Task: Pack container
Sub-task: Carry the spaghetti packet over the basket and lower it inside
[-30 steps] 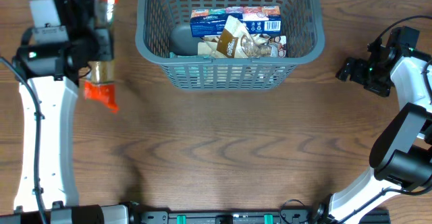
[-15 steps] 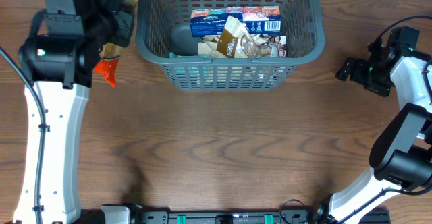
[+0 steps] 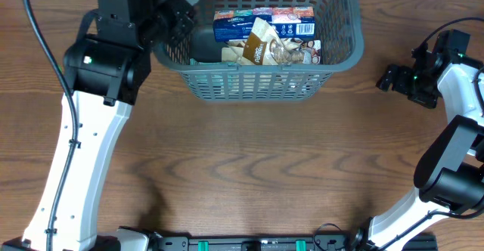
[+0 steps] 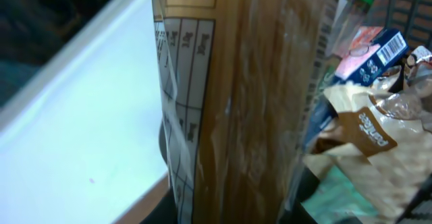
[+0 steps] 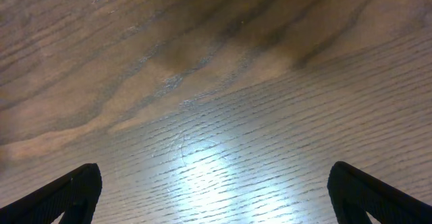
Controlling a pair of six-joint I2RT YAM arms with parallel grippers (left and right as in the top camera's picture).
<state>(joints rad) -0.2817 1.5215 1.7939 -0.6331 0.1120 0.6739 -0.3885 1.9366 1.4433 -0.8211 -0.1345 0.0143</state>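
At the far edge of the table [image 3: 249, 168]: container [image 3: 257, 68] sits mid-edge, blue box [image 3: 261, 24] and brown pouch [image 3: 259, 48] already inside.
Left gripper [image 3: 181, 9]: clamped on a long clear pack [image 4: 236, 102], hanging over the container's left rim.
Right gripper [image 3: 386, 78]: jaws wide, nothing in them, parked by the right edge.
Risk: pack's long, so if it's let go half over the rim it could tip out or snag the lattice imo.

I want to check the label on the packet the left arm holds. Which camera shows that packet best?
Left wrist: the packet fills the frame, with its label grid visible. Overhead shows only its pale corner over the left edge of the basket. Right wrist shows just the table.
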